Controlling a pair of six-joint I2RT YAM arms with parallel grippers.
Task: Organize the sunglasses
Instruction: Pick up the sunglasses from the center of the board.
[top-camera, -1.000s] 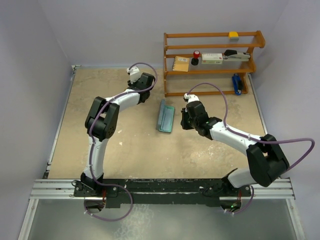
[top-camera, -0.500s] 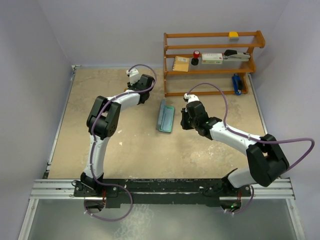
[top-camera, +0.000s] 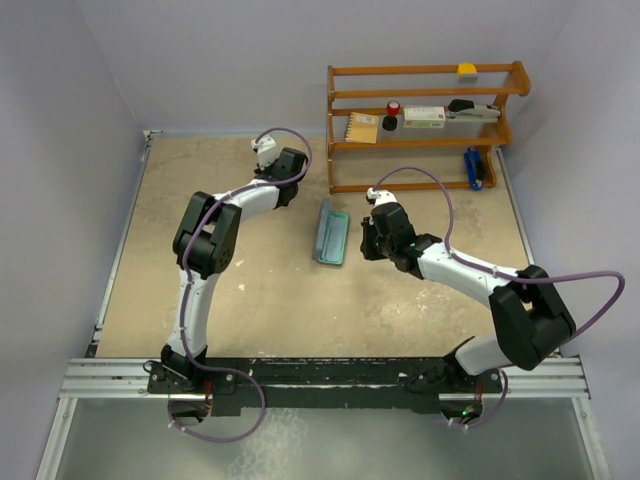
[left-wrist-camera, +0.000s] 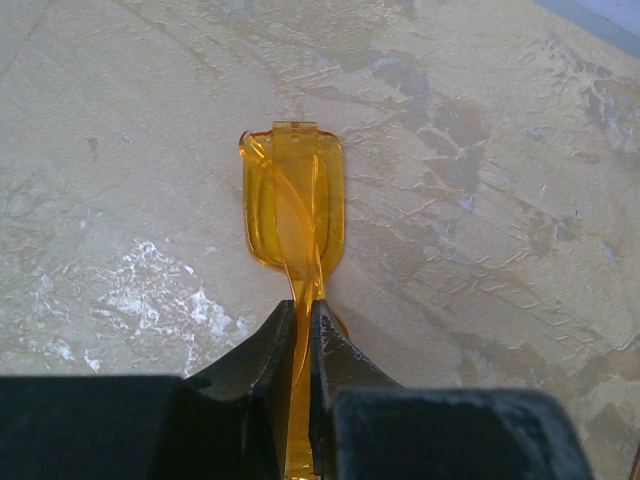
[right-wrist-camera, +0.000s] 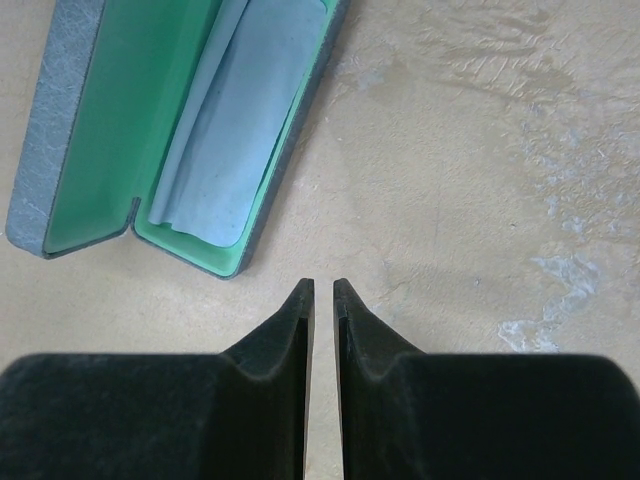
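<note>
1. The left gripper (left-wrist-camera: 297, 312) has its jaws clamped on one thin temple arm of the small translucent orange-amber plastic sunglasses (left-wrist-camera: 292, 200). They're down at the sandy tabletop (left-wrist-camera: 500, 150), far side, left of the wooden shelf rack (top-camera: 420, 128).
2. The likely risk is that such a skinny hold lets the sunglasses swing, twist or slip out on a lift.
3. The oblong blue-grey hard case (right-wrist-camera: 55, 140) sits open, well apart from them. A folded light blue cloth (right-wrist-camera: 235, 130) already lies in its teal tray, so the frame might snag.
4. The right gripper (right-wrist-camera: 320, 290), jaws almost together and empty, hovers just beside the case and could block the drop.
</note>
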